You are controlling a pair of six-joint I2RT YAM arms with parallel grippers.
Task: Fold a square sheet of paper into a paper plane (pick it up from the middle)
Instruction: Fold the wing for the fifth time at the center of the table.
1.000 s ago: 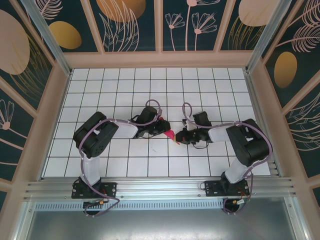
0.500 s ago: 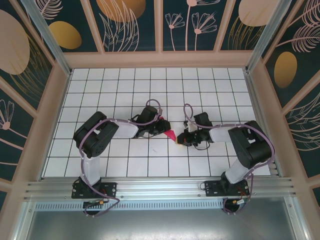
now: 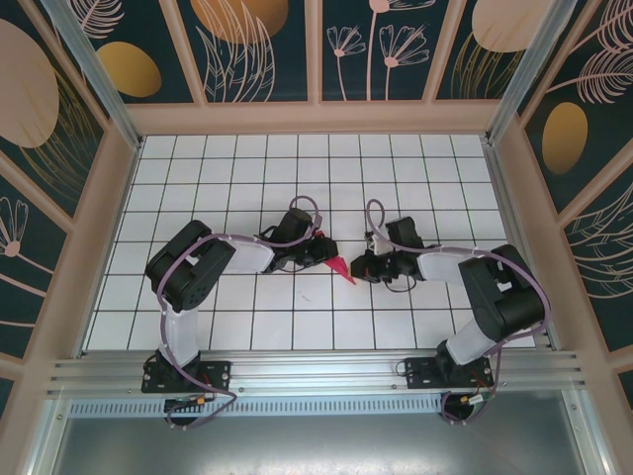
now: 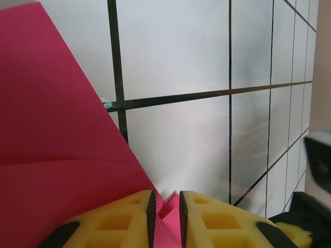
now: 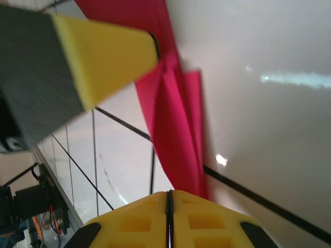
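The left gripper [image 3: 322, 255] is part open over the paper plane [image 3: 339, 267]. Its yellow pads [image 4: 129, 217] stand nearly together, with red paper showing in the gap between them. Both arms meet near the middle of the white gridded table [image 3: 297, 178], and the plane is between them there, its point aimed toward the near edge. I cannot tell whether that point touches the table.

The right gripper [image 3: 364, 269] sits just beside the plane. In its wrist view its pads [image 5: 139, 217] are pressed together with no paper in the seam, and the red folds [image 5: 176, 129] run down just past their tips.

The step looks like a fresh grip on the folded edge. To do it well, the left jaws should close firmly so the layers cannot slide. The right jaws should part only slightly, approach along the crease, and close over every layer without nudging the thin paper sideways.
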